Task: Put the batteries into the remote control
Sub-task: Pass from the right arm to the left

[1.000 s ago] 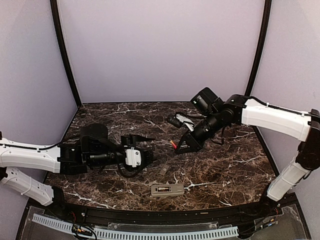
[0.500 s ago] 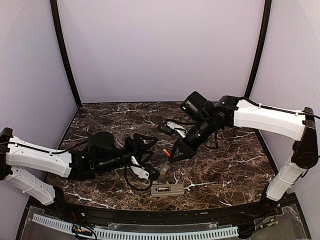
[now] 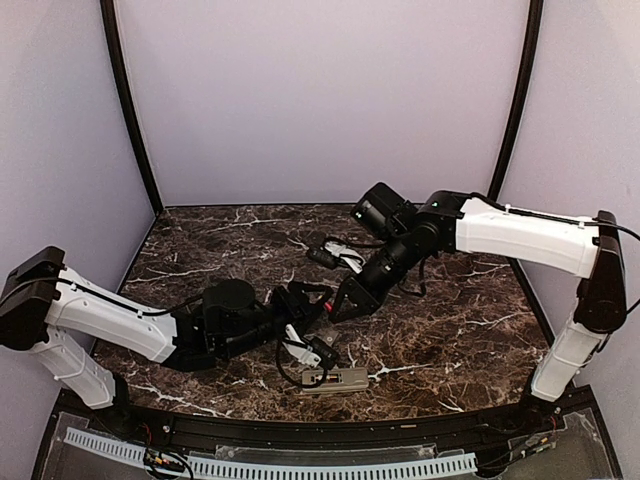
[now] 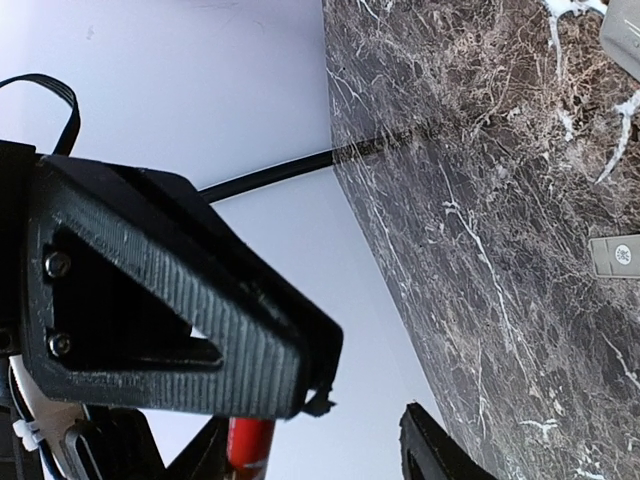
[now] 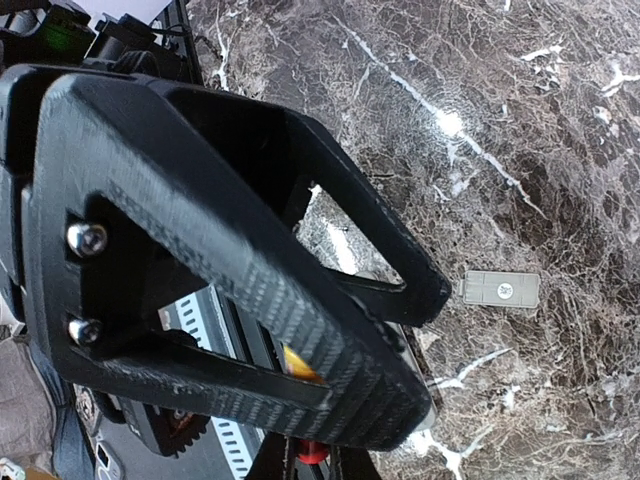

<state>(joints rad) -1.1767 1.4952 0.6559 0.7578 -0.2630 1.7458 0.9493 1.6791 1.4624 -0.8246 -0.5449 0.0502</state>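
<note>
Above the dark marbled table point(image 3: 450, 330), the red battery point(image 4: 250, 447) is pinched in the closed right gripper point(image 3: 336, 304). It looks light, rigid and smooth, likely to roll or slip, so I'd hold it across its middle with both ends free. The left gripper point(image 3: 318, 322) waits just beside it, jaws apart and empty, and the remote control point(image 3: 335, 380) lies flat by the front edge. The overhead view places remote and arms but shows only a bit of the battery; the wrist views show its red body and the grey cover point(image 5: 502, 290) lying apart.
</note>
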